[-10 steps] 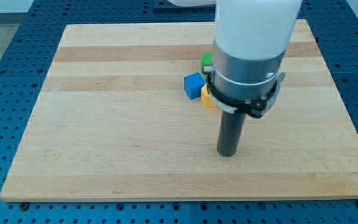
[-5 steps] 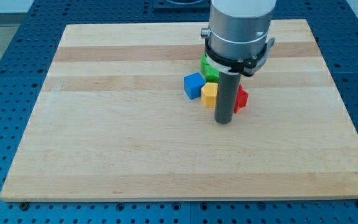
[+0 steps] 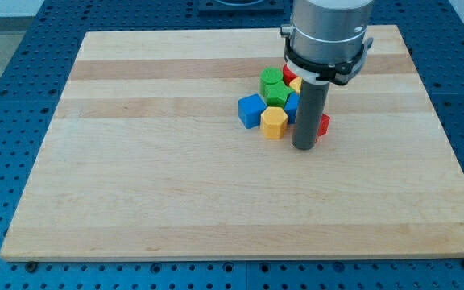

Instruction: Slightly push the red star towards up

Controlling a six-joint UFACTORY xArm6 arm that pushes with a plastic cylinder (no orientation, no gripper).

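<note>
- Smooth pale wooden board (image 3: 159,161); glossy blue cube (image 3: 250,110), yellow hexagonal block (image 3: 274,122), green block (image 3: 274,85).
- My tip (image 3: 304,148), a plain rod without jaws, stands upright against the red star (image 3: 322,126).

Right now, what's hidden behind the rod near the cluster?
My tip sits at the cluster's lower right. Behind the rod, a red block peeks out on the view's right and a blue piece on its left; the rod covers the rest of both.

The dark rod (image 3: 305,113) hides most of the red star (image 3: 322,126), showing only a sliver at the view's right, and partly covers a blue block (image 3: 292,105) behind it.
</note>
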